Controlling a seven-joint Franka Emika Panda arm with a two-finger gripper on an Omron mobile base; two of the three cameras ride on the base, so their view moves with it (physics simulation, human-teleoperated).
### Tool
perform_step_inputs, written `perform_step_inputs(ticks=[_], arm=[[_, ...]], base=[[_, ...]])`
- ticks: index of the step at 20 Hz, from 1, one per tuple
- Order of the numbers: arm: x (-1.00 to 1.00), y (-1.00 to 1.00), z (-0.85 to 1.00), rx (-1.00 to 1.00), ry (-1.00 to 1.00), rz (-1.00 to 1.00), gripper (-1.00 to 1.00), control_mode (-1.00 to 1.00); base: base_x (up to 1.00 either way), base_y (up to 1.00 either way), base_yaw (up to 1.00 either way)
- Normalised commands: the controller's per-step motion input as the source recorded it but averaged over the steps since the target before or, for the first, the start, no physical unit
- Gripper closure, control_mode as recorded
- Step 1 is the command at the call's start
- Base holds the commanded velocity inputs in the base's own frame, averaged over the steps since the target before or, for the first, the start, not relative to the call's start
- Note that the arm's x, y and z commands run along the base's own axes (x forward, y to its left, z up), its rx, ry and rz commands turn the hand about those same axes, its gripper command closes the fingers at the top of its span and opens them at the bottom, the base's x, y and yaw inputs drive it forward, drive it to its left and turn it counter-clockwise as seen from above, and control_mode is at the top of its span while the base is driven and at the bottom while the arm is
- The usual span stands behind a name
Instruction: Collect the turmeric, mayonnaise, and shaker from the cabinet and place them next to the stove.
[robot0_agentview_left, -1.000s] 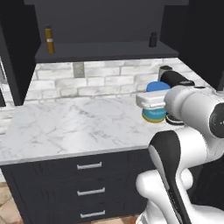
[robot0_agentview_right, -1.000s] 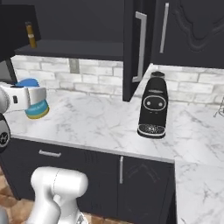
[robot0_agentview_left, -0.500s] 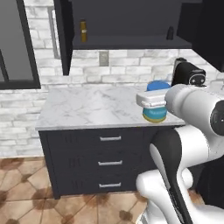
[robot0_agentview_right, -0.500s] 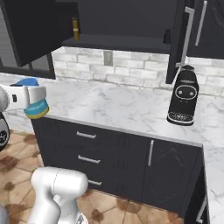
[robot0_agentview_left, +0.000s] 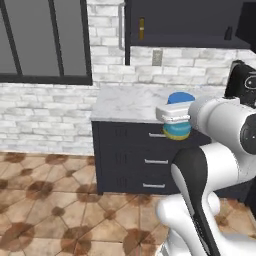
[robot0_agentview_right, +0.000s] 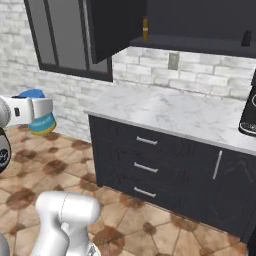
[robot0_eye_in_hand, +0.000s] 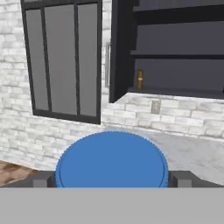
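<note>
My gripper (robot0_agentview_left: 174, 114) is shut on the mayonnaise (robot0_agentview_left: 178, 131), a teal jar with a yellow bottom and a blue lid, held in the air in front of the counter. The gripper (robot0_agentview_right: 37, 111) and the mayonnaise (robot0_agentview_right: 43, 125) hang over the floor at the left of the right base view. In the hand view the blue lid of the mayonnaise (robot0_eye_in_hand: 112, 159) sits between the fingertips (robot0_eye_in_hand: 43, 179). The turmeric (robot0_agentview_left: 142, 28) (robot0_agentview_right: 145, 29) (robot0_eye_in_hand: 140, 79) stands on the shelf of the open black cabinet (robot0_agentview_left: 190, 20) (robot0_agentview_right: 200, 15) (robot0_eye_in_hand: 175, 74). The small black shaker (robot0_agentview_left: 228, 33) (robot0_agentview_right: 246, 38) stands further right on that shelf. The stove is out of view.
A marble counter (robot0_agentview_left: 125, 102) (robot0_agentview_right: 170, 110) tops dark drawers (robot0_agentview_left: 130, 160) with silver handles. A black coffee machine (robot0_agentview_left: 242, 82) (robot0_agentview_right: 249, 110) stands at its right end. The cabinet door (robot0_agentview_right: 112, 27) (robot0_eye_in_hand: 117, 48) hangs open beside a dark-framed window (robot0_agentview_left: 45, 40). Tiled floor (robot0_agentview_right: 60, 165) lies in front.
The whole scene has shifted: the base has driven back and left from the counter, so window and floor now show. The mayonnaise stays in the gripper.
</note>
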Motion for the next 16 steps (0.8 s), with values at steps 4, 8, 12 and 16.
perform_step_inputs(ticks=[4,8,12,16], arm=[[0.00,0.00,0.00,0.00,0.00,0.00,1.00,1.00],[0.00,0.00,0.00,0.00,0.00,0.00,1.00,1.00],[0.00,0.00,0.00,0.00,0.00,0.00,1.00,1.00],[0.00,0.00,0.00,0.00,0.00,0.00,1.00,1.00]], base=[[-0.66,0.74,0.32],[-0.62,0.78,0.34],[-0.58,0.87,0.37],[-0.55,0.88,0.39]])
